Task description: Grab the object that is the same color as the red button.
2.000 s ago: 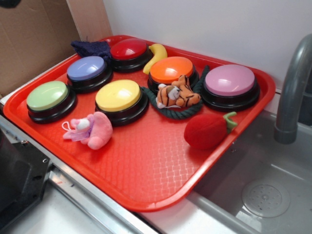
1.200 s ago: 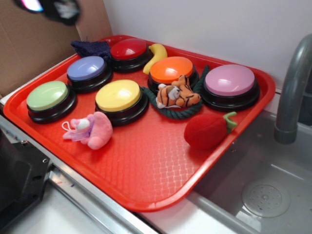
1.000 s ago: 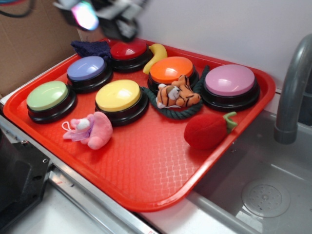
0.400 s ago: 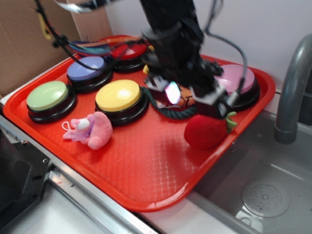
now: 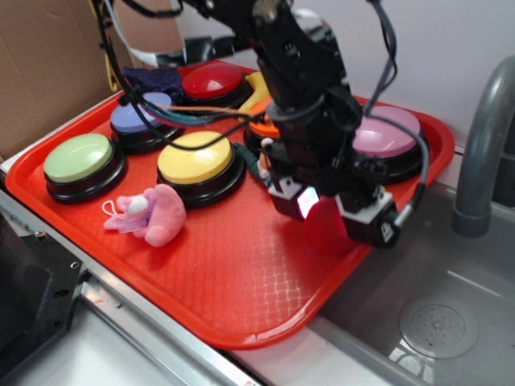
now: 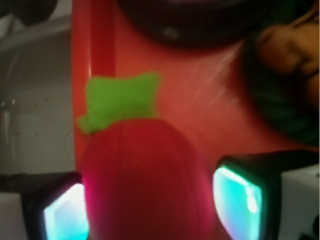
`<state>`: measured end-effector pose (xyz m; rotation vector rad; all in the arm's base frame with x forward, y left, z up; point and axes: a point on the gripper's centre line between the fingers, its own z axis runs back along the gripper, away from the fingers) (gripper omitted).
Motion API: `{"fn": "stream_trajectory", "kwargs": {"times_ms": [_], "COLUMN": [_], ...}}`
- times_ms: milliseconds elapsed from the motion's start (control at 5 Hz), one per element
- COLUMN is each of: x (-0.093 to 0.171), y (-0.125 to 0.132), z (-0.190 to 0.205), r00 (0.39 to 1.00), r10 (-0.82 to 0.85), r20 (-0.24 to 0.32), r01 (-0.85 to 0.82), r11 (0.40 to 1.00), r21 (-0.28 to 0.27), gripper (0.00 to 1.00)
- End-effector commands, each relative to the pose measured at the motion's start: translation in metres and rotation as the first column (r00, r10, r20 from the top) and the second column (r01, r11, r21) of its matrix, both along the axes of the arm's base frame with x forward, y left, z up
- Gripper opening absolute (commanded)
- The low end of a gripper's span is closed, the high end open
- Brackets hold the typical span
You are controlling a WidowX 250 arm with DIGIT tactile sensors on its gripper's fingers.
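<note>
The gripper (image 6: 150, 205) straddles the red plush fruit (image 6: 142, 185) near the tray's (image 5: 241, 289) sink-side edge, fingers apart, one on each side. It looks soft, light and squashy, so a squeeze across its middle, below the green stem (image 6: 120, 97), should hold.

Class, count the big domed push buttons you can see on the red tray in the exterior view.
6: green button at the left edge, blue button, red button at the back, yellow button, orange button mostly hidden behind the arm, pink button at right.
</note>
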<state>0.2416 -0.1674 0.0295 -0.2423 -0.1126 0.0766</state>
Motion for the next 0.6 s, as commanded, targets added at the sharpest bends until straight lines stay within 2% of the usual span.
{"fn": "stream_trajectory", "kwargs": {"times_ms": [0,200,400], "x": [0.004,0.006,0.006], "y": [-0.001,0.008,0.021], "z": [0.015,0.031,0.059], "r00": [0.996,0.996,0.988], "r10": [0.047,-0.025,-0.137], "r20": [0.072,0.088,0.076], "r01": [-0.045,0.021,0.127], "r11": [0.999,0.999,0.983], "r21": [-0.024,0.040,0.129], "gripper": [0.00,0.00,0.00]}}
